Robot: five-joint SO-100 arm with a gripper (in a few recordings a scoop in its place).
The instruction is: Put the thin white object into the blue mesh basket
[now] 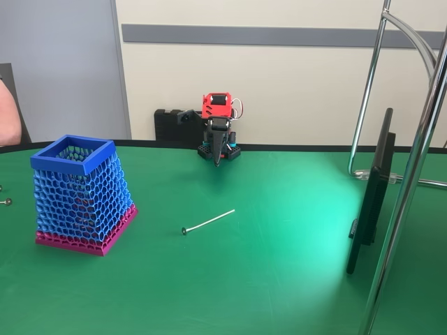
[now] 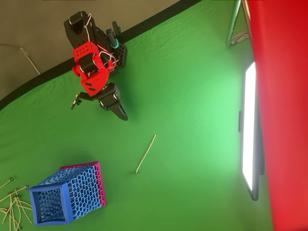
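The thin white object lies flat on the green table, its small dark tip toward the front left; from above the thin white object runs diagonally. The blue mesh basket with a magenta base stands upright to its left, a short gap away, and from above the blue mesh basket sits at the lower left. My gripper hangs folded near the arm's base at the table's far edge, pointing down with its jaws together and holding nothing. From above, my gripper is well away from the stick.
A dark monitor stands on the right beside a chrome stand. Small metal bits lie at the left edge, and several spare sticks lie beside the basket. A person's arm shows at far left.
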